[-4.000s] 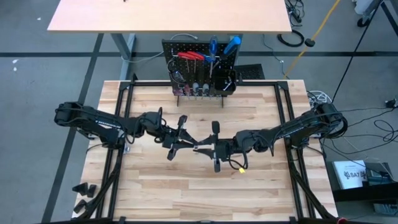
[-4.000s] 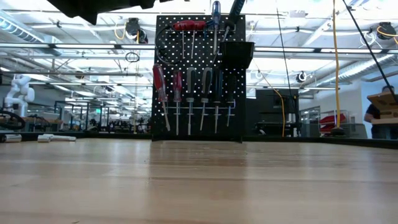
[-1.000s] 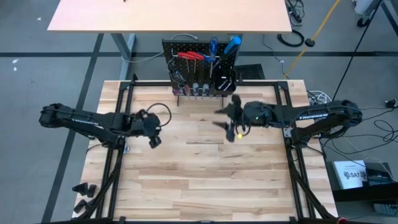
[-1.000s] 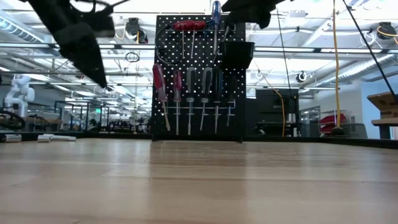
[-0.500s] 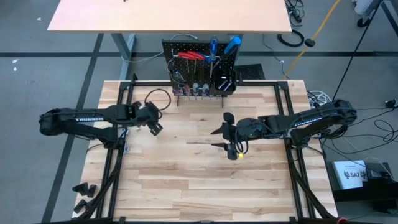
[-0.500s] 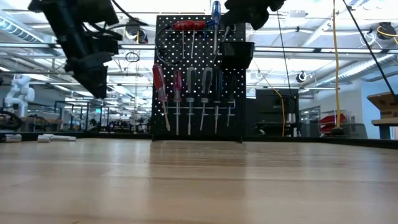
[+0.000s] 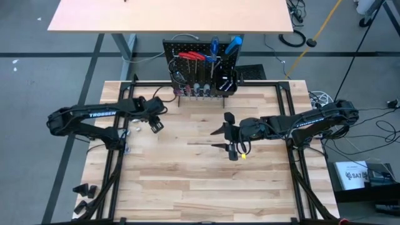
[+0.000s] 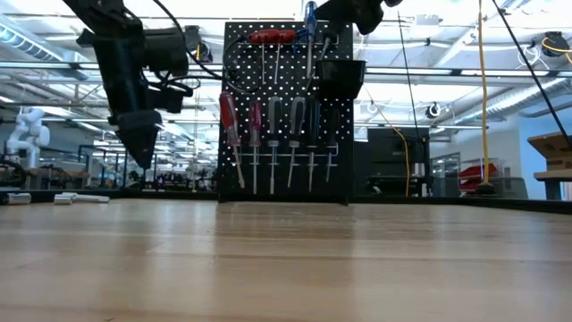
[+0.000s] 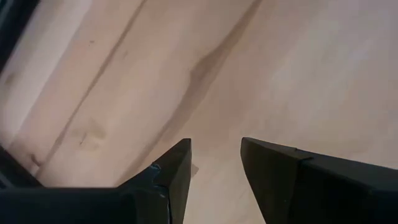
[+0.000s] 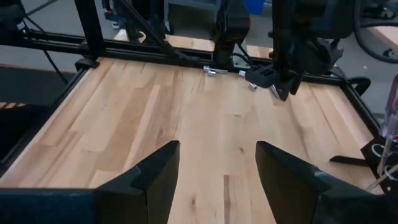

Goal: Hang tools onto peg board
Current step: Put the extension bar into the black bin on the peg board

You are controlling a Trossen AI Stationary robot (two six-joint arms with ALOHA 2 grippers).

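Right gripper: jaws parted, empty, above mid-table. Left gripper: jaws parted, empty, at the table's 10 o'clock. Peg board: upright black perforated panel at the table's 12 o'clock edge, hung with the tools, red and blue handles; at 11 o'clock from the right gripper, 1 o'clock from the left. Against a second ago, the left gripper has swung nearer the board.

In the low view, the right gripper is cut off at top.

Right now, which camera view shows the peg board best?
The low view: the peg board faces it, hung tools plain. The high view sees it only from above. The wrist views do not show it clearly.
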